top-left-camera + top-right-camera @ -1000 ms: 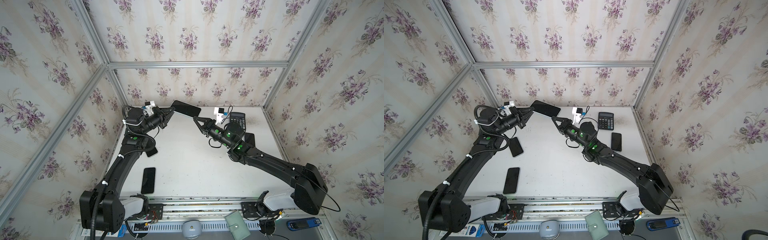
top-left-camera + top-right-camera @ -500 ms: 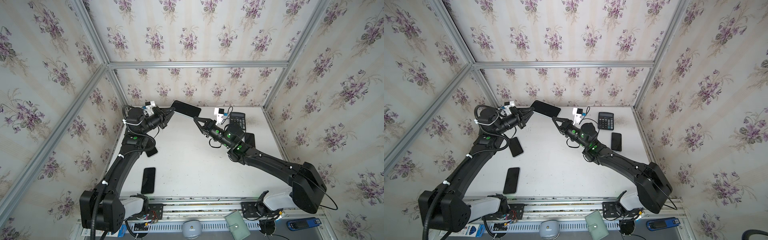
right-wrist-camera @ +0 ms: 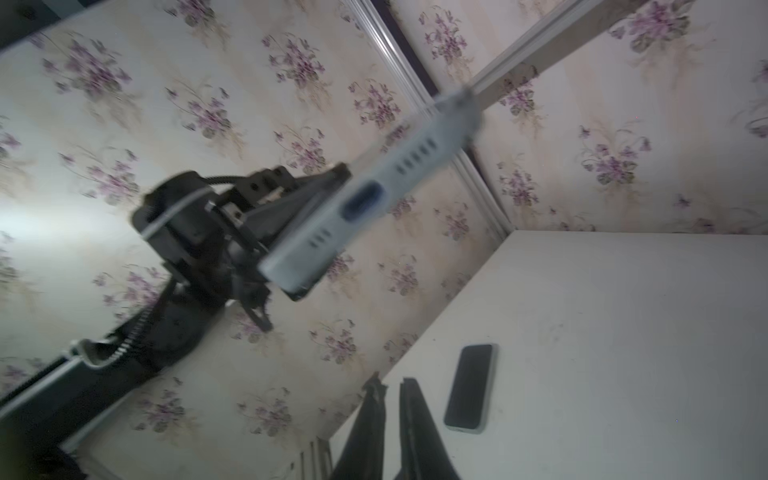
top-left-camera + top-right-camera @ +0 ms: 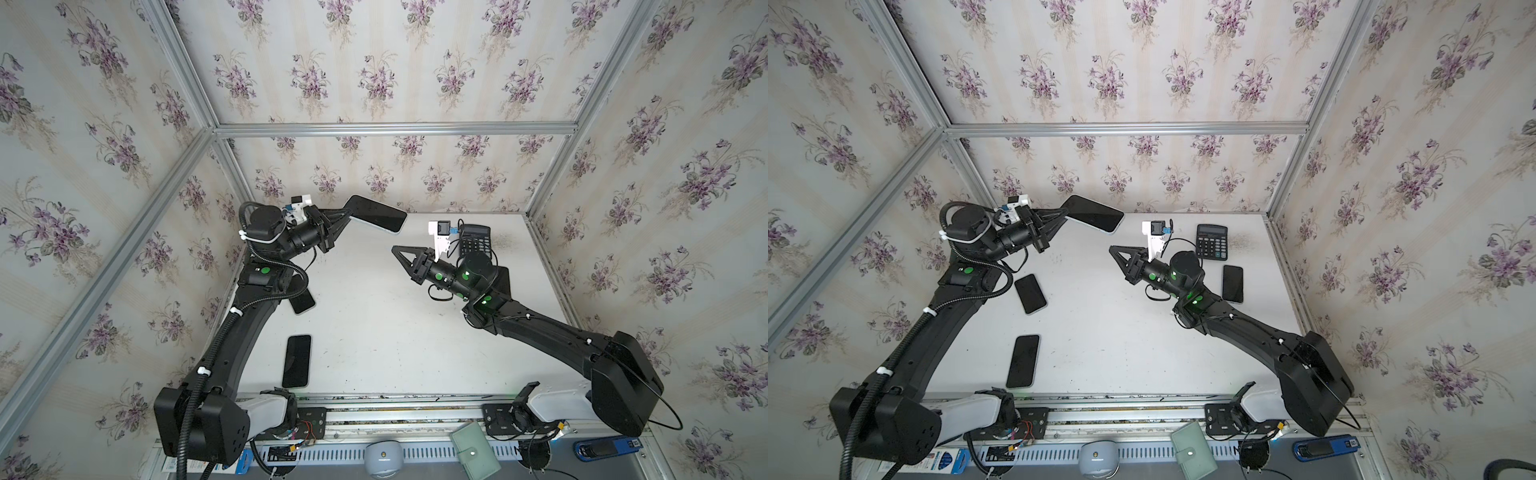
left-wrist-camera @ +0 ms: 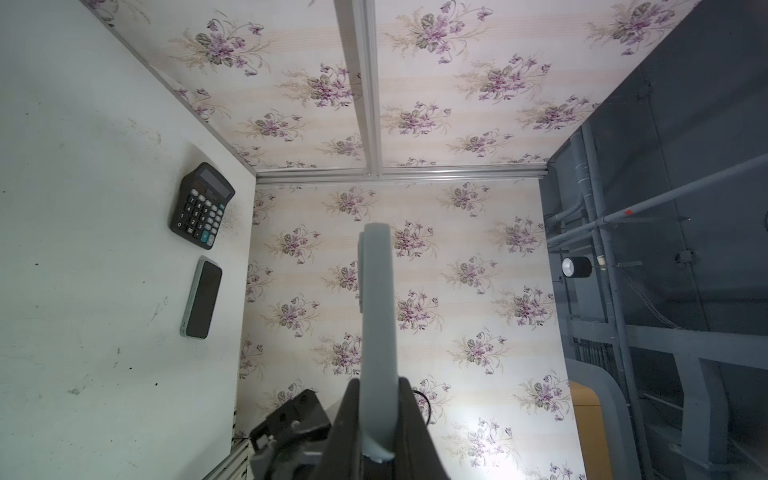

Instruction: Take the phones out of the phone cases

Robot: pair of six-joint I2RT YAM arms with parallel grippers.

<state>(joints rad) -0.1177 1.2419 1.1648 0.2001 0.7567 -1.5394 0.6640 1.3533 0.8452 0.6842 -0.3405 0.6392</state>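
The phone sits inside its pale grey-blue phone case, dark screen facing up. In both top views it lies in the upper centre of the frame, raised off the surface. It is nearly flat and slants down to the right, with its left end clamped in the left gripper. The left wrist view shows it edge-on as a narrow pale strip. The right wrist view, blurred, shows its bottom edge with a port and small holes.

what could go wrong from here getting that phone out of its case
The left hand pinches the cased phone by one end only, in the air: a tug may lever it loose and drop it. The right hand is shut and apart from it; arriving shut, it would likely shove the phone.
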